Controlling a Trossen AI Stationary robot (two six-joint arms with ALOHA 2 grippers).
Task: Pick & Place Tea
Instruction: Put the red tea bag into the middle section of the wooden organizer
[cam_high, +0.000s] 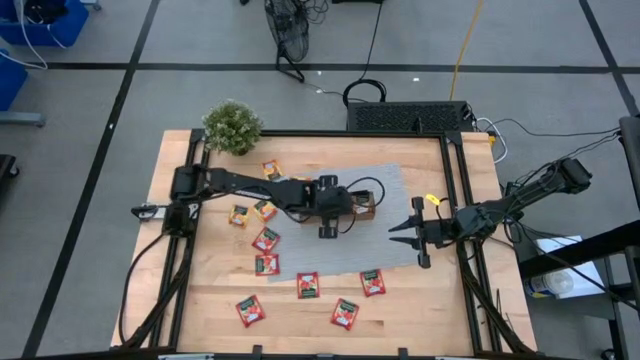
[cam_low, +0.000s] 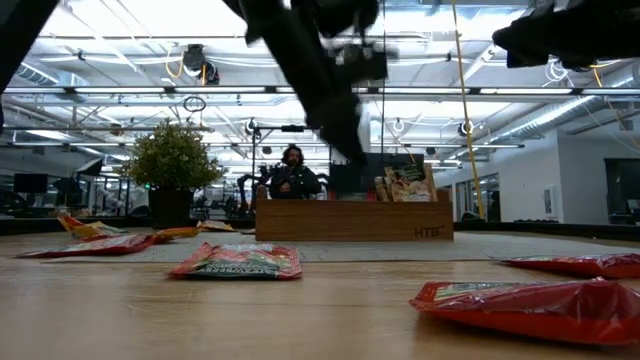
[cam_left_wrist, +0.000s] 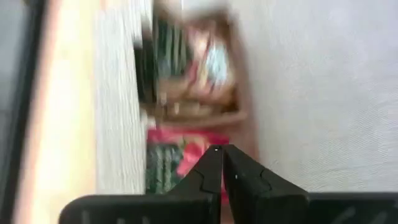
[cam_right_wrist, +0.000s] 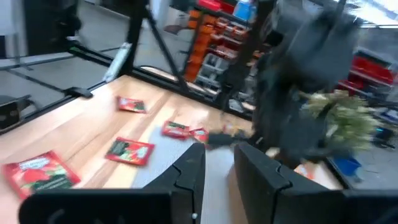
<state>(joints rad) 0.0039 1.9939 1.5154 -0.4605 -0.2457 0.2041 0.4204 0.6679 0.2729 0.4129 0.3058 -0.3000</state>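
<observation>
My left gripper (cam_high: 328, 226) reaches over the brown wooden tray (cam_high: 364, 206) on the grey mat (cam_high: 392, 185). In the left wrist view it (cam_left_wrist: 222, 150) is shut, with a red tea sachet (cam_left_wrist: 177, 163) at its tips, over the tray (cam_left_wrist: 186, 81), which holds several sachets. In the low view these sachets (cam_low: 404, 184) stand up out of the tray (cam_low: 350, 220). My right gripper (cam_high: 404, 231) is open and empty above the mat's right edge; it also shows in its wrist view (cam_right_wrist: 217, 168). Several red sachets (cam_high: 308, 285) and orange-yellow ones (cam_high: 238, 214) lie flat on the table. My left gripper pinches the red sachet between its two fingers; red shows in the slit between them (cam_left_wrist: 222, 186). The sachet's body (cam_left_wrist: 168, 165) sticks out to one side of the fingertips. The picture is blurred, and which edge is held cannot be told.
A small green potted plant (cam_high: 232, 126) stands at the table's far left corner. Loose red sachets (cam_high: 345, 313) lie along the near part of the table. In the low view a person (cam_low: 292, 175) sits in the room behind the tray.
</observation>
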